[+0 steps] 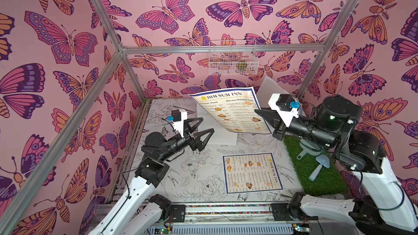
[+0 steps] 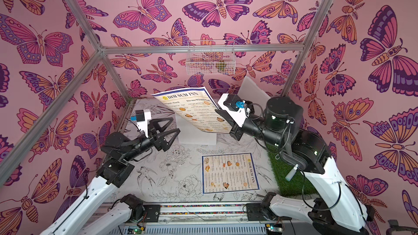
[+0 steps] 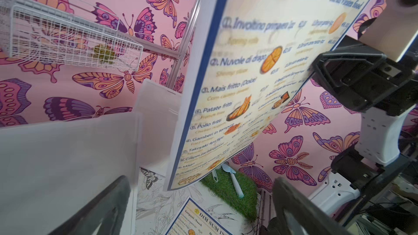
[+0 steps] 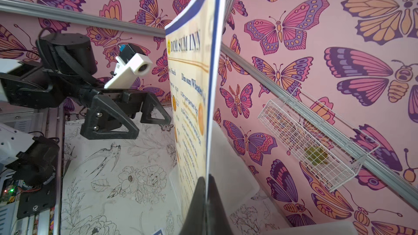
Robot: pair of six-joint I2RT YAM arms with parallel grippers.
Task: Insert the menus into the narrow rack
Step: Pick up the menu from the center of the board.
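Wrist views crop flat menu [image 1: 252, 172] that both top views show whole.

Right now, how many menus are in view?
2. One menu is clamped in the right jaws, raised over the far side; the other menu lies flat on the table nearer the front. No more show; the raised one may hide another.

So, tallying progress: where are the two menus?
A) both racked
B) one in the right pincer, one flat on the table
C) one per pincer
B: the right pincer is shut on the raised menu; the second menu lies flat on the table.
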